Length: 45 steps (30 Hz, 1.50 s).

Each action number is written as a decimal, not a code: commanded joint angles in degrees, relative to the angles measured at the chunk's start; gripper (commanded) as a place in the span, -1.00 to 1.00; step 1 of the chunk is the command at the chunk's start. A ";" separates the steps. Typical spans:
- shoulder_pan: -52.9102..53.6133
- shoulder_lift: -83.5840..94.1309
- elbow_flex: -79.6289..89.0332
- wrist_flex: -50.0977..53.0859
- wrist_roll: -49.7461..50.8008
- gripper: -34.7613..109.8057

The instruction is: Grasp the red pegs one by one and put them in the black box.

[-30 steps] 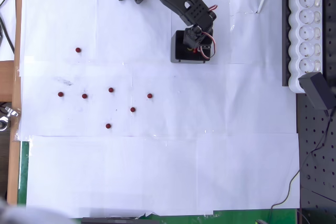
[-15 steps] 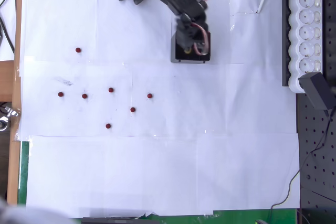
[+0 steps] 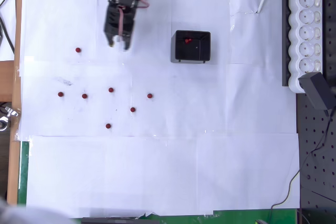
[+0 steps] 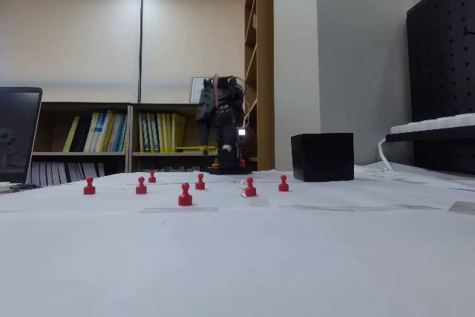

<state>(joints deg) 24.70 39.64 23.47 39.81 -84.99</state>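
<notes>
On the white paper in the overhead view, the nearest red peg point(image 3: 78, 50) is seen left of the gripper point(image 3: 118, 44). The black box point(image 3: 191, 46) is found on its right. Whether the fingers are apart cannot be told.

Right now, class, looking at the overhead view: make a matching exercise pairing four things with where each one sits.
Things:
1. black box
2. fingers
3. power strip
4. lowest red peg

Places:
A. along the right edge of the picture
B. on the white paper, below the other pegs
C. top centre, with a red peg inside
D. top left of centre, over the paper above the pegs

Pairs: 1-C, 2-D, 3-A, 4-B
</notes>
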 commanded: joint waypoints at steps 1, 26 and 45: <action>8.88 6.42 -5.45 -21.62 3.43 -0.29; 16.17 29.88 -10.37 -58.62 -6.06 -0.32; 16.00 39.29 -5.71 -65.04 -5.89 -0.32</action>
<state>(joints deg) 39.64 76.99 14.85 -24.35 -90.18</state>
